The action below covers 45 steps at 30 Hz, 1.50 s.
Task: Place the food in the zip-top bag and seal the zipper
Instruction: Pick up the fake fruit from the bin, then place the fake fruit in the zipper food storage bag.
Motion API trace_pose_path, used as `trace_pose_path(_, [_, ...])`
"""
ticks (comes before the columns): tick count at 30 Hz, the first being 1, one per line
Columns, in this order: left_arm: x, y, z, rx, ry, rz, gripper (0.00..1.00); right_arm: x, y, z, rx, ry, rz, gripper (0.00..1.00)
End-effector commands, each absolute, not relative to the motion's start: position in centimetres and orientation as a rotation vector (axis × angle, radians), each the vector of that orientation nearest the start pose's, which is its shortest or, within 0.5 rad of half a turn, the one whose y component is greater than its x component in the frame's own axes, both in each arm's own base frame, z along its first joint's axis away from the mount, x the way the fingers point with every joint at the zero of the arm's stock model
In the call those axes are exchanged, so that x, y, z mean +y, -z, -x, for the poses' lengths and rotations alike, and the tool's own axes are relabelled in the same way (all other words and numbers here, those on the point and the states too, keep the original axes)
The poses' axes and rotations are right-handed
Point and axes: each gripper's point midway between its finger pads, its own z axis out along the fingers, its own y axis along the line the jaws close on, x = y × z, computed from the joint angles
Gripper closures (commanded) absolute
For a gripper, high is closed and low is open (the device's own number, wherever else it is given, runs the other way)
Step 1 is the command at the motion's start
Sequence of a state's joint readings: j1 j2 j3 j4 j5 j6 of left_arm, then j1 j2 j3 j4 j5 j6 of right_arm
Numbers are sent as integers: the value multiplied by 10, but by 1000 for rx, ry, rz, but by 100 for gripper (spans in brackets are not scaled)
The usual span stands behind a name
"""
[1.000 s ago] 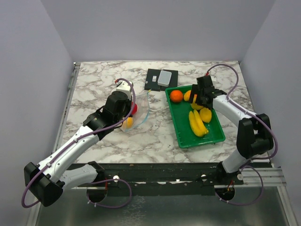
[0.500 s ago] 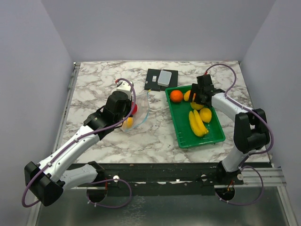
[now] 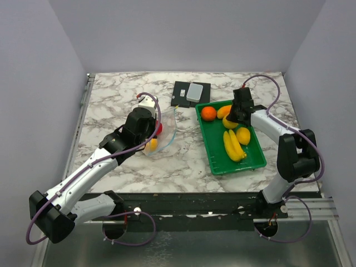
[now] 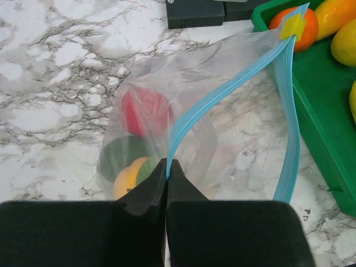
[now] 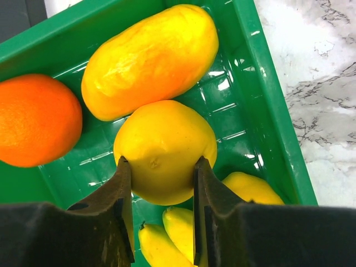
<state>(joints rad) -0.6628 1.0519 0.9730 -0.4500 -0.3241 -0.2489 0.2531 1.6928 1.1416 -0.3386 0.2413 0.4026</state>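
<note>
The left tool has its two fingers pressed together on the bag, pinching the blue strip of the near lip. The bag lies on the marble desk, just left of the green tray, and its mouth gapes toward the tray. The two lips of the strip are apart near the pinch and meet at the far end, where a small yellow slider sits. Through the clear plastic I can see three pieces at the closed end: a red fruit, a dark green fruit below it, and an orange-yellow fruit closest to the tool.

Over at the tray, the right tool points down into the far half, and its fingers are clamped on either side of a round yellow fruit. Whether that fruit is off the tray floor I cannot tell. Touching it on the far side lies a long yellow-orange fruit, and an orange sits to the left of that. Nearer the arms the tray also holds a bunch of bananas and one more small yellow fruit beside them.

Beyond the tray, at the back of the desk, a flat black block lies with a pale box on it
</note>
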Motion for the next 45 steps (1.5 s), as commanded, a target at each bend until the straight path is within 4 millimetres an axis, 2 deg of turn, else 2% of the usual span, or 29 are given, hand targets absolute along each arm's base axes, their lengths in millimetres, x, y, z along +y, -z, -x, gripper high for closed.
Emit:
trace_pose_path(1, [-169, -223, -287, 2062, 238, -251, 100, 80, -111, -414, 2353, -44, -284, 80])
trace_pose_path(8, [-169, -223, -287, 2061, 241, -250, 100, 85, -142, -406, 2302, -110, -278, 86])
trace_pose_path(16, [-168, -224, -287, 2058, 240, -246, 100, 112, -186, -389, 2208, -350, -197, 87])
trace_pose_path(20, [-169, -224, -287, 2060, 240, -248, 100, 140, -207, -372, 2163, -535, -79, 89])
trace_pose_path(33, [-168, -222, -288, 2063, 231, -246, 100, 219, -285, -302, 1927, -867, 244, 90])
trace_pose_path(38, [-166, -224, -288, 2057, 229, -240, 100, 248, -303, -280, 1874, -954, 351, 90])
trace_pose_path(45, [-167, -225, -287, 2055, 235, -240, 100, 285, -322, -259, 1825, -1026, 486, 89])
